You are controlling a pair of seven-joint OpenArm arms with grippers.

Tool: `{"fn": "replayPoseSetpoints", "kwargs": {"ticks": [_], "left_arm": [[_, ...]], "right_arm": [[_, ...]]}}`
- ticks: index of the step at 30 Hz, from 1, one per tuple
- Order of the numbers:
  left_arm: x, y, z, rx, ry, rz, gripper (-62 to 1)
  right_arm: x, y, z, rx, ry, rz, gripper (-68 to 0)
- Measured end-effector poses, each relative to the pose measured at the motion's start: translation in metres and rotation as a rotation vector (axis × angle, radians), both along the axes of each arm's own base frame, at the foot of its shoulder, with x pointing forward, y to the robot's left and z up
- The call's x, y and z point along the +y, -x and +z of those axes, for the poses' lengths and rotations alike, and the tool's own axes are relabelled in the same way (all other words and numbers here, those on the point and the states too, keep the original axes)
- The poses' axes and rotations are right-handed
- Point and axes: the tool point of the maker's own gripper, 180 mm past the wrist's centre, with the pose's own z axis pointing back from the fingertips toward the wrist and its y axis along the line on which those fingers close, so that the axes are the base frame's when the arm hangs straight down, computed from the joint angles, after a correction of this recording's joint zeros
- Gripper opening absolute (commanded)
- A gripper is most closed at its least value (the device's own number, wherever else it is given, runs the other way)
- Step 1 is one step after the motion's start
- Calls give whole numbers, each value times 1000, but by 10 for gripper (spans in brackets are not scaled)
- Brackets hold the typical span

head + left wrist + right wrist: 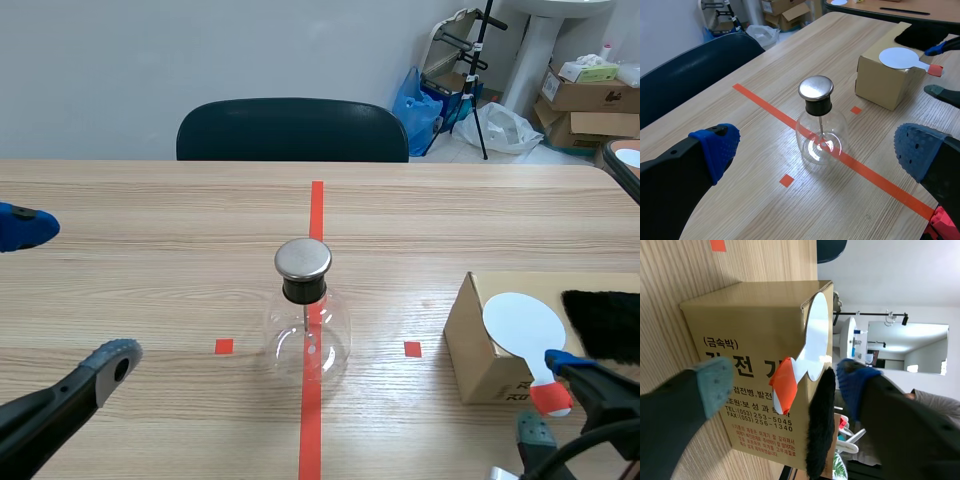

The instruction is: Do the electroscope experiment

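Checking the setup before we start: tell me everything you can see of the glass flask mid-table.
The glass flask is clear, round-bellied and short-necked, standing upright on the wooden table, on the orange-red tape line. A black stopper plugs the neck, topped by a flat brushed-metal disc. A thin rod runs from the stopper down into the belly; what hangs at its end is too small to tell. Only the table touches it.

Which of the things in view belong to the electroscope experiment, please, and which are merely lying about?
For the job: glass electroscope flask, white disc paddle, black fur pad, cardboard box under the last two.
Lying about: dark chair, blue bag, stacked cartons.
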Motion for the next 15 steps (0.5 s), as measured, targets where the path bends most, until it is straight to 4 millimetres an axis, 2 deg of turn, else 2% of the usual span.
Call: {"fn": "replayPoseSetpoints", "kwargs": {"ticks": [5, 7, 10, 15], "left_arm": [[0, 0, 0, 0, 0, 0, 14], [0, 0, 0, 0, 0, 0, 14], [0, 0, 0, 0, 0, 0, 14], [0, 0, 0, 1, -1, 0, 14]], "right_arm": [[-3, -1, 0, 1, 5, -15, -435], [-3, -1, 0, 1, 5, -15, -516], [-3, -1, 0, 0, 4, -15, -673], [-3, -2, 3, -18, 4, -16, -667]]}}
